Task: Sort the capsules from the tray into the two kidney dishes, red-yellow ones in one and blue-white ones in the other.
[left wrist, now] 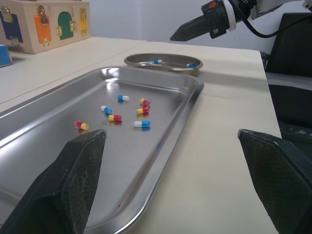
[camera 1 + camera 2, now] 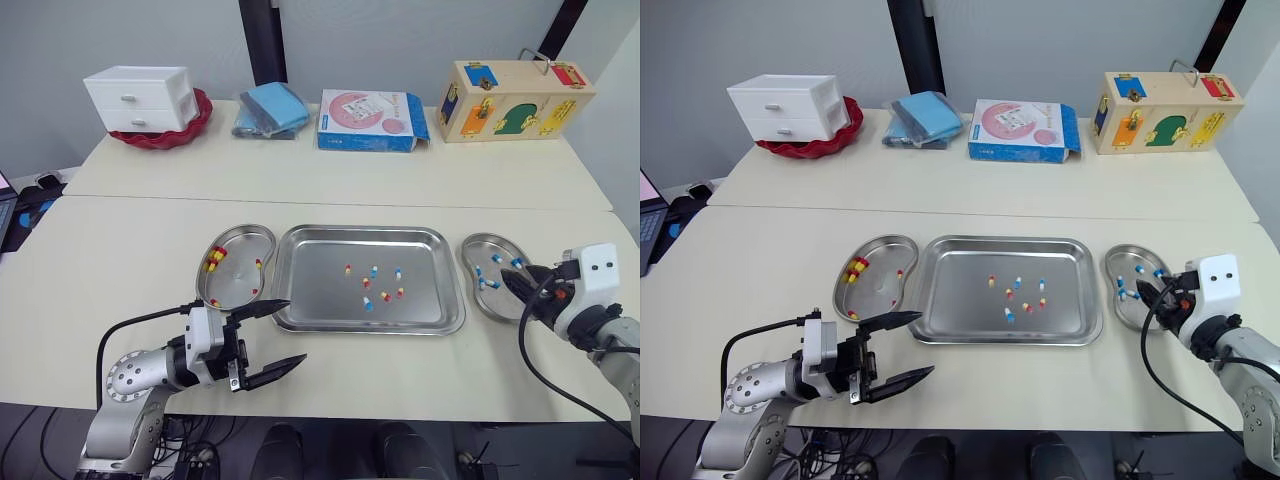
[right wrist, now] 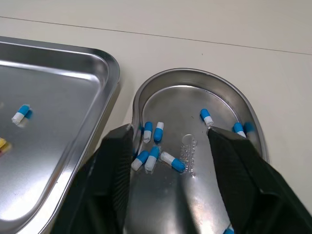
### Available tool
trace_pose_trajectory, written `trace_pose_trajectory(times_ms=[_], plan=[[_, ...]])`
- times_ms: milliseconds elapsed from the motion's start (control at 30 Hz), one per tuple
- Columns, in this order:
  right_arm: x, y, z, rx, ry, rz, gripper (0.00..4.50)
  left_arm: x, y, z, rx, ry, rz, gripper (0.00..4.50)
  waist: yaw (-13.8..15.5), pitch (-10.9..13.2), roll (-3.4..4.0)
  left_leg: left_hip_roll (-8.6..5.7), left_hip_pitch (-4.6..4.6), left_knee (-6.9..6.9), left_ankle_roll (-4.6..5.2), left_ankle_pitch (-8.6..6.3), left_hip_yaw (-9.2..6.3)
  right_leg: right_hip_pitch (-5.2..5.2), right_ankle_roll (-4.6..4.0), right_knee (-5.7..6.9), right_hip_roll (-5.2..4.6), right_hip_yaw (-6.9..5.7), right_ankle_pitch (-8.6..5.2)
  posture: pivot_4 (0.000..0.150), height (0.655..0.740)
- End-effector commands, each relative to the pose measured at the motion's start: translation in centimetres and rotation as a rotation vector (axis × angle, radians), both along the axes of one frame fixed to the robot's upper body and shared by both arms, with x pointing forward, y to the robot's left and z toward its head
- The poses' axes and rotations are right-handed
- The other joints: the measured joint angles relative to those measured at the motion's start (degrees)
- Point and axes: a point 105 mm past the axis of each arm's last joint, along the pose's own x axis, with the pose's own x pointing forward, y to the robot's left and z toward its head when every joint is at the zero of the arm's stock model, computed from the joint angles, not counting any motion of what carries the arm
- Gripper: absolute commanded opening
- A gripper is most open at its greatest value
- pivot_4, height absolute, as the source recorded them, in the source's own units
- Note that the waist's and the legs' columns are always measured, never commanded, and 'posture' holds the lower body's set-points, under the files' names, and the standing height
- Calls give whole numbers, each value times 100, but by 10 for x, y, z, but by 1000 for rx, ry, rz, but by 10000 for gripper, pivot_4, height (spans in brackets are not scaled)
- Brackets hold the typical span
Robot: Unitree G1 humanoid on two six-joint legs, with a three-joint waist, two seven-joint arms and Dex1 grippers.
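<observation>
Desk (image 2: 130, 250) front: left gripper (image 2: 296, 330) hovering, spread wide, empty. Just beyond it: tray (image 2: 368, 232) corner, left kidney dish (image 2: 238, 275) with red-yellow capsules (image 2: 214, 258). Farther right: right gripper (image 3: 169, 129) parted, empty, over right kidney dish (image 3: 195, 105), blue-white capsules (image 3: 152, 156) beneath. Loose mixed capsules (image 2: 375, 287) mid-tray, between both grippers.

Table and its load
The table (image 2: 150, 300) is laid with a tray (image 2: 320, 292), flanked by a left kidney dish (image 2: 235, 282) and a right kidney dish (image 2: 483, 243); a bowl (image 2: 190, 128), cloth (image 2: 272, 108), carton (image 2: 370, 120) and wooden box (image 2: 510, 100) are set beyond the tray.
</observation>
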Motion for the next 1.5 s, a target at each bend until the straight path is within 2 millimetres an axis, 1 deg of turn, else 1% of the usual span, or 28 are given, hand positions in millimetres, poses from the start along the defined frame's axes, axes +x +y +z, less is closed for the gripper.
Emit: trace_pose_trajectory(times_ms=[33,67,100,233,367,500,600,700,767,833,967,1133,1300,1500], plan=[[0,-3,20,-41,-88,-4,37513,-1,-1,5,-16,-18,16,45000,0,0,0,0,0,0,0,0,0,0,0,0,0,0,0,1500,7400],[-2,0,20,-70,-96,21,41565,0,1,5,-17,-17,34,45000,1,0,0,0,0,0,0,0,1,0,0,0,0,1,0,1500,7400],[-5,2,19,-106,-102,50,44321,1,3,6,-17,-14,61,45000,3,1,1,0,0,0,0,0,0,0,0,0,0,0,0,1500,7400],[-13,8,11,-189,-123,131,44708,4,12,7,-4,-5,160,45000,6,1,1,1,0,-1,0,0,-1,1,1,-3,0,0,0,1500,7400],[-25,20,9,-220,-187,244,44708,4,29,5,62,33,296,45000,7,1,1,1,2,0,0,0,0,3,1,-2,0,1,-1,1500,7400],[-45,29,-2,-219,-111,409,44708,1,47,1,124,97,401,45000,11,1,1,1,3,0,0,0,-1,7,2,-3,-1,0,-1,1500,7400],[-58,20,-11,-289,-38,487,44708,-3,70,-1,176,136,505,45000,15,1,1,1,7,1,0,0,-1,12,2,-4,-1,0,-1,1500,7400],[-63,9,-13,-297,2,491,44708,-10,88,-6,224,172,563,45000,13,1,-3,1,10,1,0,0,0,14,2,-5,-1,0,-1,1500,7400],[-65,3,-17,-299,38,489,44708,-20,106,-17,268,241,614,45000,13,2,-3,1,11,1,0,0,1,16,2,-6,-1,1,-1,1500,7400],[-68,1,-19,-279,68,492,44708,-29,117,-26,295,297,628,45000,10,2,-3,1,13,1,0,0,3,15,2,-6,-1,3,-1,1500,7400],[-73,10,-17,-251,84,525,44708,-38,127,-36,311,324,652,45000,13,2,-4,1,11,-1,0,-1,4,14,1,-12,-1,4,-2,1500,7400],[-70,17,-15,-246,68,527,44708,-40,130,-44,310,328,650,45000,14,1,-6,1,11,0,0,-1,4,18,2,-17,-1,4,-2,1500,7400],[-68,20,-13,-250,42,524,44708,-40,132,-46,307,326,639,45000,14,0,-4,2,12,0,0,-1,4,17,2,-19,-1,3,-2,1500,7400],[-78,27,-21,-238,46,546,44708,-36,133,-42,307,311,617,45000,14,-1,-4,2,12,0,0,-1,4,18,2,-19,-1,3,-2,1500,7400]])
